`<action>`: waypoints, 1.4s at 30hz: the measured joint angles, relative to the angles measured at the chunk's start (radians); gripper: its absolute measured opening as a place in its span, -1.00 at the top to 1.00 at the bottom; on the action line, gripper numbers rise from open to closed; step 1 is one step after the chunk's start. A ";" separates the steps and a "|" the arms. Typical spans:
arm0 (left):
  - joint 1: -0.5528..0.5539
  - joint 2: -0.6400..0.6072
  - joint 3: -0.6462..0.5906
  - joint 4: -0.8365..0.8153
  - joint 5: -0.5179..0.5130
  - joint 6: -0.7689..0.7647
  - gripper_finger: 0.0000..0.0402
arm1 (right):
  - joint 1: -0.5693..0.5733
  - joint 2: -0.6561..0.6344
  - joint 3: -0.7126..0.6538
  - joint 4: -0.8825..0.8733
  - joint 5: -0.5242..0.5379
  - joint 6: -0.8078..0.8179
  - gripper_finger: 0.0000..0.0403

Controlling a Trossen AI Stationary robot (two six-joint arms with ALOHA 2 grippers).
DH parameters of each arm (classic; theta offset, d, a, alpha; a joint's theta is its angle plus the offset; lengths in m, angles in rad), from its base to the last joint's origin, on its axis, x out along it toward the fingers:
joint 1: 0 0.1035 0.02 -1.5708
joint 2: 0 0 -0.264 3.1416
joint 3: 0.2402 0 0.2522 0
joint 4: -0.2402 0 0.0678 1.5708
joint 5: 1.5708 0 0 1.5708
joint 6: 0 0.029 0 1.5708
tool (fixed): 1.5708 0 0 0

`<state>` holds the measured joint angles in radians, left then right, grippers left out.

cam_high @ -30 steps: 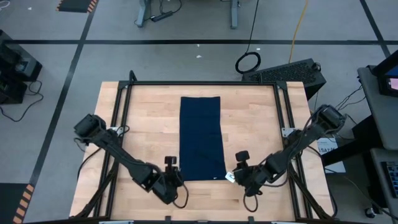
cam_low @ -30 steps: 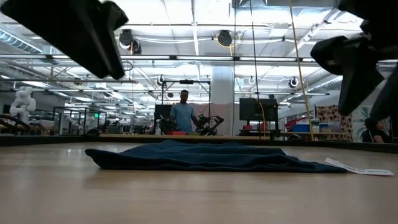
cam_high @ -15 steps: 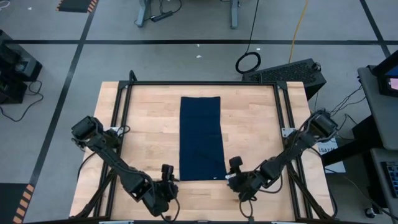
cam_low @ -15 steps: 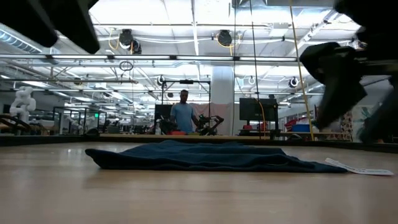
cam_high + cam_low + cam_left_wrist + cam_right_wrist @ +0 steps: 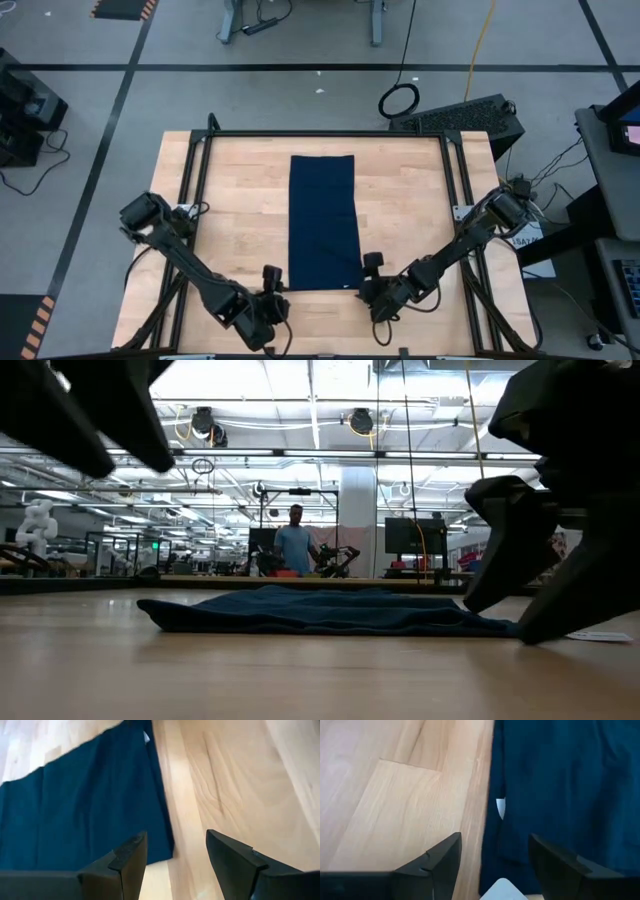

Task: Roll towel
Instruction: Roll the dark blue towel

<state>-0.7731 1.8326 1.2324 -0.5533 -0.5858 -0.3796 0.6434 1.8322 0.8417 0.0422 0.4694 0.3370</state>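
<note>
1. Two grippers flank the near end of the towel [image 5: 324, 222], which lies flat and unrolled, lengthwise down the middle of the wooden table [image 5: 230, 215].
2. The left gripper [image 5: 175, 865] hangs over the towel's near left corner, fingers spread apart, gripping nothing.
3. The right gripper [image 5: 495, 865] sits low at the near right corner, fingers parted over the edge beside the small white tag [image 5: 500, 808], empty.
</note>
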 joint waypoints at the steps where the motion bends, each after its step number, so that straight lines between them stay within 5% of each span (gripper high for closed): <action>1: 0.000 0.016 0.000 0.005 0.000 -0.008 -0.05 | 0.000 -0.004 0.000 -0.002 0.002 0.009 -0.08; 12: -0.001 0.065 0.000 0.038 0.050 -0.033 -0.05 | -0.002 -0.028 0.000 -0.074 -0.069 0.211 -0.06; 22: -0.001 0.072 0.001 0.033 0.074 0.000 -0.05 | 0.002 -0.028 0.000 -0.066 -0.078 0.074 -0.05; 30: 0.015 0.097 0.001 0.013 -0.030 0.025 -0.05 | 0.003 -0.029 0.001 -0.068 -0.082 0.075 -0.05; 42: 0.062 0.083 -0.006 0.038 -0.047 0.034 -0.05 | 0.032 -0.156 0.001 -0.193 -0.023 0.041 -0.05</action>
<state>-0.7114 1.9152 1.2267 -0.5152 -0.6326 -0.3452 0.6757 1.6757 0.8425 -0.1506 0.4461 0.3778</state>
